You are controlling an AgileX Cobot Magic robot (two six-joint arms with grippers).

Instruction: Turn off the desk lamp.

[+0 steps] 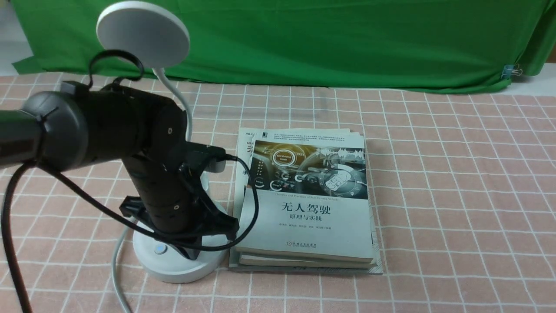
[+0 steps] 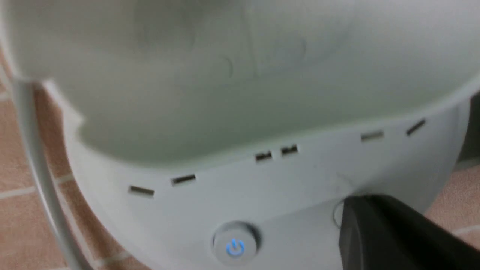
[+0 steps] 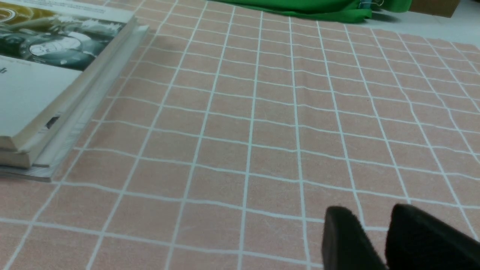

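Left gripper point(image 1: 189, 251): set low on the desk lamp point(image 1: 182, 265), wrist pitched steeply down, judged so that a tip can press from above. One black finger point(image 2: 382, 228) shows in the left wrist view, lying on or just over the base; contact cannot be confirmed. The jaws are closed. Nothing appears held.

Power button point(image 2: 235, 245): lit blue, uncovered, at nine o'clock of the fingertip in the front view. A curved edge at the fingertip may be a second button; too little shows to say. Judgement: if the lit button is the switch, the tip sits off target and needs a short shift toward nine o'clock.

Lamp position: at about eight o'clock on the checked tablecloth point(image 1: 434, 174). The neck point(image 1: 184, 104) rises behind the arm to the disc head point(image 1: 143, 34) at eleven o'clock. The head faces the front camera and looks unlit. The cord point(image 1: 116, 269) trails off toward six o'clock.

Stack of books point(image 1: 306, 208): just beside the base at three o'clock, which favours the approach from above.

Right gripper point(image 3: 371, 217): fingers drawn close together, holding nothing, parked over bare cloth well apart from the lamp, judged idle
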